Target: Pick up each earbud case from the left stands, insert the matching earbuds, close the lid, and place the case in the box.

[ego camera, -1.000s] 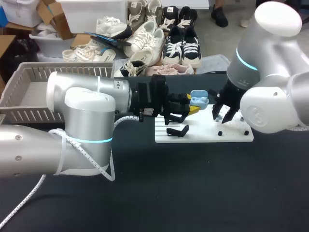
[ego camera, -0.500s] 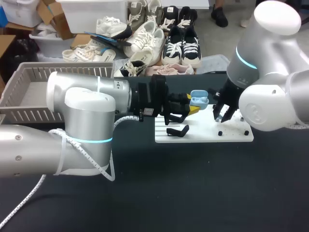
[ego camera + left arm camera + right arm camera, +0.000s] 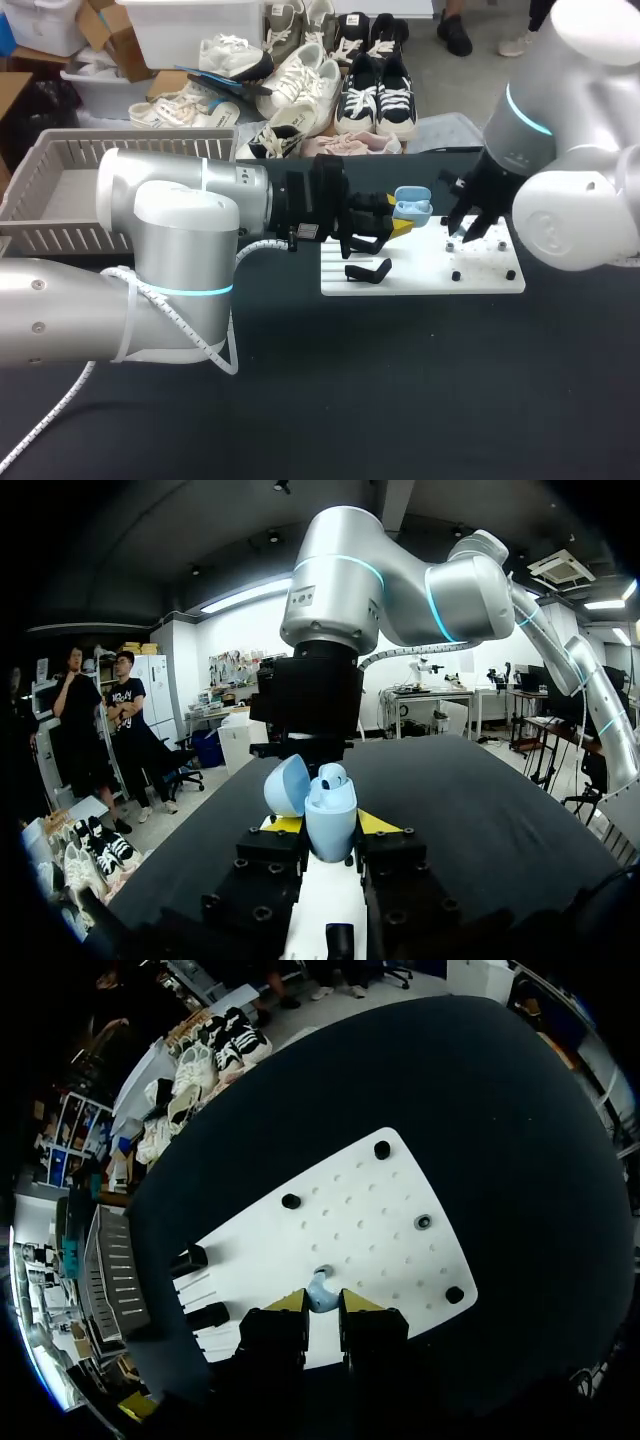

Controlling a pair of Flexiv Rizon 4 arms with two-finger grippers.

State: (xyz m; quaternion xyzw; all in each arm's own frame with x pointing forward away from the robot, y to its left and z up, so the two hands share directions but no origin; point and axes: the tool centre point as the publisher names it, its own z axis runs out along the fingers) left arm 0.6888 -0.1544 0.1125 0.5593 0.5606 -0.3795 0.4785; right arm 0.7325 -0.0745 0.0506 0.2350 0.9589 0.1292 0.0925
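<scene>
Reading left to right for you: the box [image 3: 60, 190], a grey slatted plastic tray, shows no case in the part you can see, so I'd judge nothing is delivered yet. Your left gripper [image 3: 398, 228] is clamped on the earbud case [image 3: 411, 204] and holds it above the left end of the white board [image 3: 420, 280], over the black stands [image 3: 368, 270]. The case is pale blue, smooth rounded plastic, with its lid [image 3: 285, 785] hinged open. You can see that a bud already sits inside. The board is flat and matte, dotted with small holes and a few black pegs [image 3: 455, 275]. Your right gripper [image 3: 322, 1305] is pinched on a small pale blue earbud [image 3: 320, 1290], glossy and rounded, just above the board and near the case. What's left, by my read: seat the other bud, shut the lid, drop the case in the box, then repeat for any others.
</scene>
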